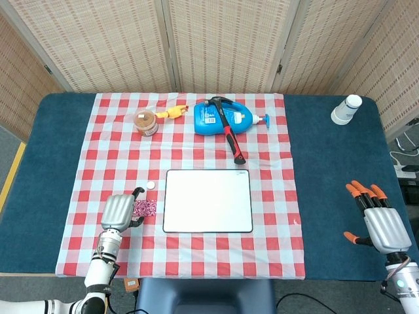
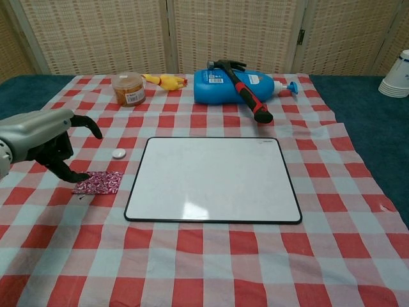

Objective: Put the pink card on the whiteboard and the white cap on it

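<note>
Pink card (image 2: 98, 182) lies flat just left of the whiteboard (image 2: 214, 180); likely thin, light, bendy, best pinched at its free right edge. Left hand (image 2: 39, 141) over its left end, fingers (image 2: 88, 124) spread, holding nothing.

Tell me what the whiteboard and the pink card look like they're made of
Whiteboard: a smooth, glossy white panel, likely coated board or plastic, in a thin dark frame; it shows a soft light reflection. Pink card: thin, flat, probably printed paper or card, with a busy pink-and-white pattern and no visible shine.
</note>
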Motion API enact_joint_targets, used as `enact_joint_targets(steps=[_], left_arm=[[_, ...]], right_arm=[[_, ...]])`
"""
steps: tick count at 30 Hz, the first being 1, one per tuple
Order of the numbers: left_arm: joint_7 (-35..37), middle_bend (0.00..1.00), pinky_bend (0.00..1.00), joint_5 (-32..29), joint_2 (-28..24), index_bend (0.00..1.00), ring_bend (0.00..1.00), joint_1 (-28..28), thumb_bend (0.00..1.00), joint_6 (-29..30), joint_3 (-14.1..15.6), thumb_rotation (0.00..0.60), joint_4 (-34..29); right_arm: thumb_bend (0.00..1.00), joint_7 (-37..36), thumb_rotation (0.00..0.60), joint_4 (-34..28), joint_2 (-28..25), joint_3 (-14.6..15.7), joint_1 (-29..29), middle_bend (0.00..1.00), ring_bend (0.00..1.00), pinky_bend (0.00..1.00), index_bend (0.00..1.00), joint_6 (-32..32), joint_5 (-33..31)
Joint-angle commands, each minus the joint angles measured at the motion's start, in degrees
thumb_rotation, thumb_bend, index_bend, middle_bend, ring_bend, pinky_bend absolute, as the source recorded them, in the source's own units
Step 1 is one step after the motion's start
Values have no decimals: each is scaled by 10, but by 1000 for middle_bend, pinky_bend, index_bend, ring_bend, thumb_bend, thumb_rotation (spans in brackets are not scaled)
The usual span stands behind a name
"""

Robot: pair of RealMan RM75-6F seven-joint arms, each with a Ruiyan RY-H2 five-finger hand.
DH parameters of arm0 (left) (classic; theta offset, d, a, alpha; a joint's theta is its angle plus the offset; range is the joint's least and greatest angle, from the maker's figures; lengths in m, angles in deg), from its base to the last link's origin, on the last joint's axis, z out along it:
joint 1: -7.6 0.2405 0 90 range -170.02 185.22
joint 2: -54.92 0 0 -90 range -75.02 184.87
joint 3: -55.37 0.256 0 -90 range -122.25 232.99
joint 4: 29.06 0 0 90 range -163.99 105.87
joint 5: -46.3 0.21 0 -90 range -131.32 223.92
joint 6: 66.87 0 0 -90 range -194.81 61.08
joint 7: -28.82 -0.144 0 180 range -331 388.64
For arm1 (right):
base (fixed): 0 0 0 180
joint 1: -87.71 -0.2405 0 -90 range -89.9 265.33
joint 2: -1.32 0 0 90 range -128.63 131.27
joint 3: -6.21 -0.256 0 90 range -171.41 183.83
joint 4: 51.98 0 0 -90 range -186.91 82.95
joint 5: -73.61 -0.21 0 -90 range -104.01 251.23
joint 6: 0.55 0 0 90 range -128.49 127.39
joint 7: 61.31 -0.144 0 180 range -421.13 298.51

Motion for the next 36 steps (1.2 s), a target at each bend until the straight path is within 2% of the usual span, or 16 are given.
enact_joint_targets(steps=[1,7,13,26,36], left_arm=[[10,1000,1000,3,11,257,1000,-3,237,-3,2,600,13],[21,1000,1000,10,20,260,1000,-4,238,-5,4,600,29],[45,1000,1000,13,39,260,1000,-4,238,-24,12,600,78],[72,1000,1000,16,36,278,1000,-9,239,-76,24,600,129],[50,1000,1000,-40,25,290,1000,-21,240,-96,8,600,122]], right_arm=[[40,0,600,0,-1,0,-1,0,0,0,0,2,-3],[40,-1,600,-1,-1,-1,0,0,0,0,0,0,-3],[40,2,600,-1,0,-1,0,0,0,0,0,-1,-4],[40,4,600,-2,-1,-2,0,0,0,0,0,0,-9],[40,4,600,-2,0,-3,-1,0,0,0,0,2,-12]])
